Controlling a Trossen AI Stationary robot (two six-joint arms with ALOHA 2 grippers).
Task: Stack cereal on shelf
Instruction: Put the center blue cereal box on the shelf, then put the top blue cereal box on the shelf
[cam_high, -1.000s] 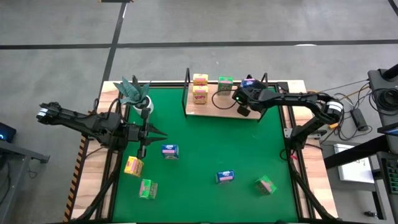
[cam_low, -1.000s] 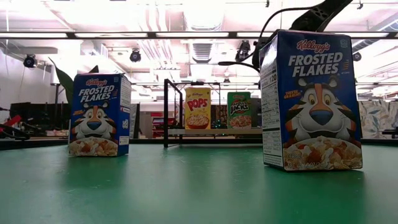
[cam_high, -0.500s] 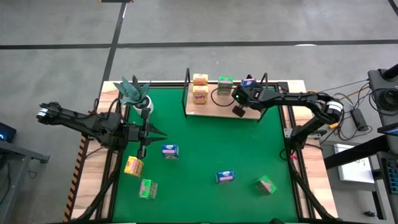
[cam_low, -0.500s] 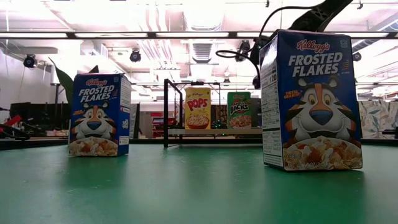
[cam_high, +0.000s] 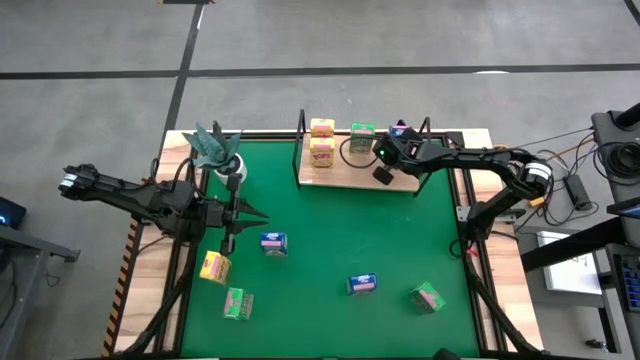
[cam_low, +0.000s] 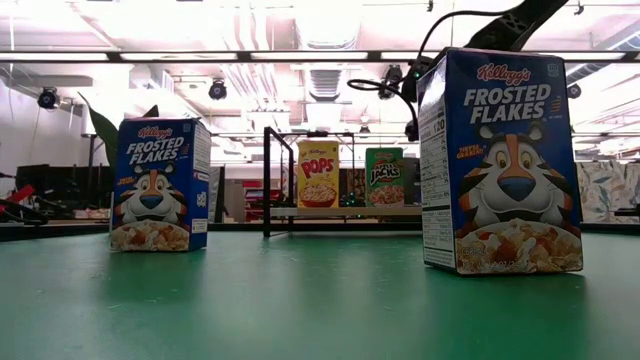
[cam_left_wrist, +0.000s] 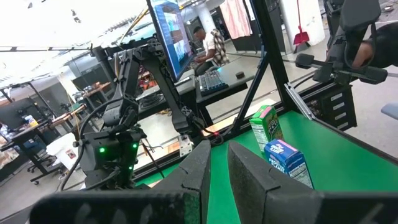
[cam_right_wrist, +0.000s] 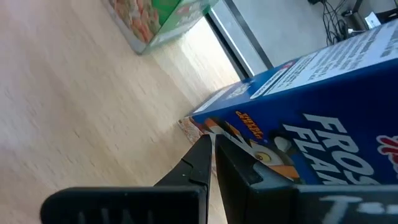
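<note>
The shelf (cam_high: 352, 170), a wooden board in a black wire frame, stands at the mat's far edge. On it stand two yellow-orange boxes (cam_high: 321, 140), a green box (cam_high: 362, 135) and a blue box (cam_high: 401, 130). My right gripper (cam_high: 392, 148) is shut and reaches over the board from the right. Its tips (cam_right_wrist: 210, 142) are at the blue box's lower corner (cam_right_wrist: 199, 123). My left gripper (cam_high: 262, 213) waits at the left over the mat, its fingers (cam_left_wrist: 217, 163) a narrow gap apart and empty. Several more boxes lie on the mat: blue (cam_high: 272, 242), yellow (cam_high: 214, 266), green (cam_high: 237, 303). My right gripper's shut fingertips (cam_right_wrist: 205, 149) stand right beside the lower corner of the blue box's printed face (cam_right_wrist: 214, 127), coming level along the board. I cannot tell whether they touch it. The box stands upright on the board.
A white pot with a teal plant (cam_high: 215, 146) stands at the far left. More boxes lie on the near right of the mat: blue (cam_high: 362, 284) and green (cam_high: 427, 297). The shelf's black posts (cam_low: 267, 180) rise around the board. Bare mat lies at the middle (cam_high: 350, 225).
My right gripper has shifted a little toward the table's left edge over the board. In the low view its wrist has moved slightly beside the near blue box. The boxes on the shelf have kept their places.
</note>
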